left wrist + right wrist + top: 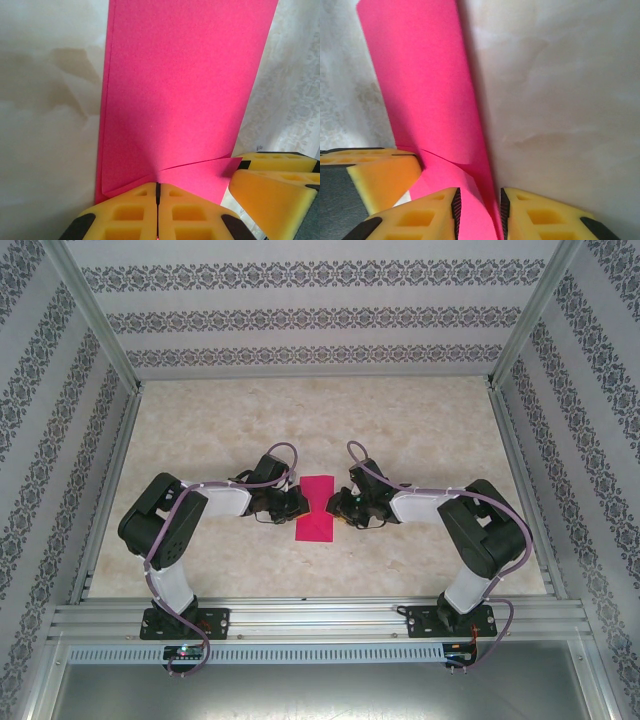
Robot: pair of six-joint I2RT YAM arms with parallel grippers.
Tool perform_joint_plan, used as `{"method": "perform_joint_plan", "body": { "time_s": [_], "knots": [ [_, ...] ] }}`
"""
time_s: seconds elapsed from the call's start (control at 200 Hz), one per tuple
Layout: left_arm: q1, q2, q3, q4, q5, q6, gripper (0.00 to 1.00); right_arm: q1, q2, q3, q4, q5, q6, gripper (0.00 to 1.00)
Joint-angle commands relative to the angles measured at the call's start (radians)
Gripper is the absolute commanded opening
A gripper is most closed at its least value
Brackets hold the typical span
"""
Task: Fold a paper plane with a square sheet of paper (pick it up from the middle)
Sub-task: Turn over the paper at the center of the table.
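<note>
Nothing can be read here — no words, labels, brands or numbers. The wallpaper [320, 275] bands are ornament — not lettering.

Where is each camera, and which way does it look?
Top external: above and behind the arms, looking down at the table; both arms show, left gripper and right gripper meeting at the pink paper.
Left wrist: on the left wrist, looking along its yellow fingers across the paper; a right gripper finger shows at right.
Right wrist: on the right wrist, looking along its fingers, paper between them; a left gripper finger at left.
Shared: both wrist views see the paper and the other gripper.
</note>
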Motion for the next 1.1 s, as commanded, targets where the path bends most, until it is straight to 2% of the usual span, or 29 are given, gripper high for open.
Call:
{"method": "perform_joint_plan", "body": {
  "time_s": [0.0,0.26,0.415,0.53,0.744,0.899,0.999,1.094],
  "knots": [
    [-0.010,-0.024,-0.010,-0.064,-0.033,0.003,0.08,0.033,0.011,-0.010,0.099,-0.065,0.008,0.29],
    [-0.009,-0.032,-0.011,-0.070,-0.039,0.001,0.08,0.029,-0.006,-0.018,0.074,-0.049,-0.010,0.31],
    [-0.010,-0.060,-0.021,-0.073,-0.058,-0.005,0.08,0.020,-0.019,-0.038,0.067,-0.017,-0.011,0.36],
    [-0.009,-0.079,-0.026,-0.082,-0.075,-0.006,0.08,0.020,-0.026,-0.073,0.133,-0.016,0.010,0.39],
    [-0.010,-0.078,-0.034,-0.075,-0.084,-0.014,0.08,0.025,0.018,-0.096,0.301,-0.096,0.059,0.38],
    [-0.009,-0.077,-0.030,-0.096,-0.100,-0.009,0.09,0.028,0.023,-0.097,0.326,-0.102,0.055,0.38],
    [-0.009,-0.074,-0.028,-0.088,-0.092,-0.009,0.09,0.033,0.028,-0.082,0.274,-0.085,0.037,0.37],
    [-0.008,-0.074,-0.028,-0.073,-0.074,-0.010,0.09,0.042,0.033,-0.077,0.259,-0.081,0.021,0.32]
  ]
}}
